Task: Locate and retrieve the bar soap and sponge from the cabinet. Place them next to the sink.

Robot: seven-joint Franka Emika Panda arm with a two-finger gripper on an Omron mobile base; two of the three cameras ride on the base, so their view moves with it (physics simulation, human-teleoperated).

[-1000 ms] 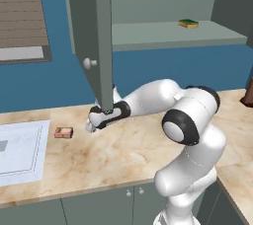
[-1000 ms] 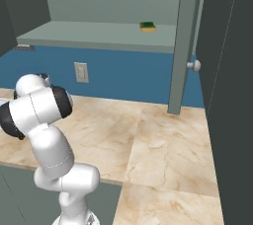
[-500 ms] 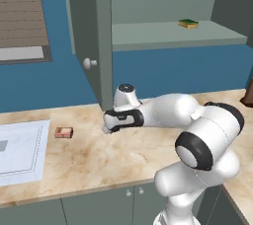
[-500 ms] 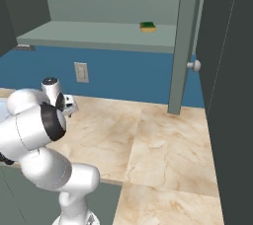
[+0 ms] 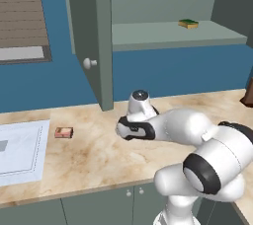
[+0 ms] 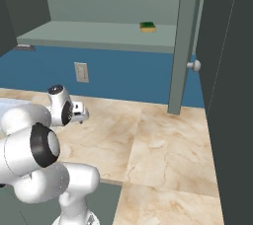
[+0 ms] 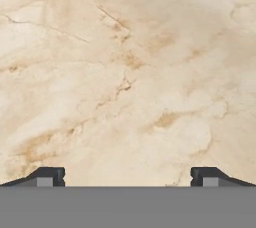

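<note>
Arm folded low over the marble counter [image 5: 99, 155], gripper [image 7: 125, 177] empty with its jaws spread wide.

In the hand view we see the two finger tips [image 7: 47, 176] far apart above bare marble, nothing between them. In the left base view we find the bar soap [image 5: 63, 132] flat on the counter at nine o'clock from the hand, just beside the sink [image 5: 20, 150]. The sponge [image 5: 188, 23] lies on the shelf of the cabinet [image 5: 163, 34] at one o'clock, and the cabinet door [image 5: 91, 36] stands open.
</note>
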